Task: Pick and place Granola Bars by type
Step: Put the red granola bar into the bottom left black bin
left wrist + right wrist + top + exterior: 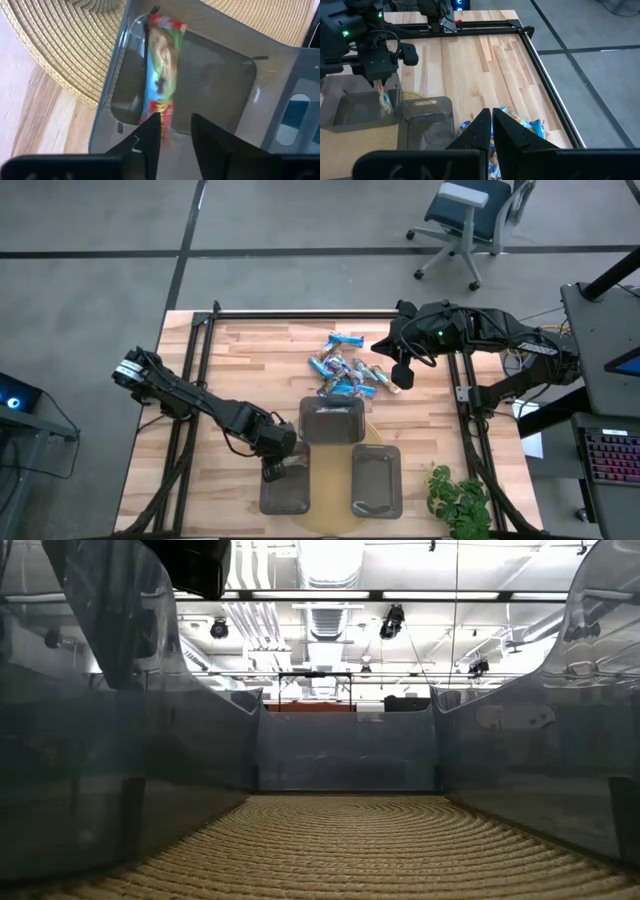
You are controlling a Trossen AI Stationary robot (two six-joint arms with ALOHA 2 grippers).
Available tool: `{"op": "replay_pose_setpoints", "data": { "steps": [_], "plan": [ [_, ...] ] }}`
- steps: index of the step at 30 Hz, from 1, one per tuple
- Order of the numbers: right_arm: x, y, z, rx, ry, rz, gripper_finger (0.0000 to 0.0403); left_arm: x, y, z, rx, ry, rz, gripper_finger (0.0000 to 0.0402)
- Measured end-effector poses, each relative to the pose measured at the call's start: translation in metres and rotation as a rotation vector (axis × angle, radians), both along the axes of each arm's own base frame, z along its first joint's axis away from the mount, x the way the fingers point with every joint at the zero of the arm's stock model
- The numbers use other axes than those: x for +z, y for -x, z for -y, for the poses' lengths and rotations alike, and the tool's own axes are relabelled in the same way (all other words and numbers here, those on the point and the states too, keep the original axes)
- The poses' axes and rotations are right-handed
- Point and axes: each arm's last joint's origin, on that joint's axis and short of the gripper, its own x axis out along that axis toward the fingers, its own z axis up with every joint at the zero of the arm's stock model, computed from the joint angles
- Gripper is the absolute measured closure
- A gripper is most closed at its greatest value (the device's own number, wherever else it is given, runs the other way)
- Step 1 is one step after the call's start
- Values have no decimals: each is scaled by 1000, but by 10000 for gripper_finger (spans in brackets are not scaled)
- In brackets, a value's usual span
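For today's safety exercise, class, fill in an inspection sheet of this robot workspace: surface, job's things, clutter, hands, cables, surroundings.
Surface: wooden table with a woven mat under three grey trays.
Job's things: pile of granola bars beyond the trays; one bar hanging into the left tray.
Clutter: small plant at a table corner.
Hands: left hand over that tray, bar between its fingers; right hand shut above the pile.
Cables: wiring along the right arm.
Surroundings: office chair; keyboard.

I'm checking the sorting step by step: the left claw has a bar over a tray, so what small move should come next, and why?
Probably open the left claw wider and lift away. The granola bar already hangs inside the grey tray, with only its upper end between the part-open fingers, so a full release should let it drop in. The right claw waits shut above the pile of bars.
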Motion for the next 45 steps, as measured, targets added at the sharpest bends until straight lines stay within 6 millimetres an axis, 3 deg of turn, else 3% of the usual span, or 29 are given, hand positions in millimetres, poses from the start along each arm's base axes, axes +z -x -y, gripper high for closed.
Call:
{"op": "replay_pose_setpoints", "data": {
  "steps": [5,14,20,25,30,38,41,45],
  "plan": [
    [0,0,0,0,0,0,394,0,0,0,-12,13,-4,285],
    [0,0,0,10,15,-3,394,4,-1,1,-52,49,-2,289],
    [0,0,0,10,15,-3,394,22,-8,2,-101,39,76,348],
    [0,0,0,10,14,-3,394,48,-9,-8,-112,-17,197,397],
    [0,0,0,8,12,-2,394,87,6,-27,-52,-165,400,401],
    [0,0,0,5,8,-1,394,144,44,-50,57,-291,882,401],
    [0,0,0,-6,-8,2,394,150,55,-56,63,-301,1084,401],
    [0,0,0,-15,-20,5,394,141,66,-65,114,-306,1269,401]
  ]
}}
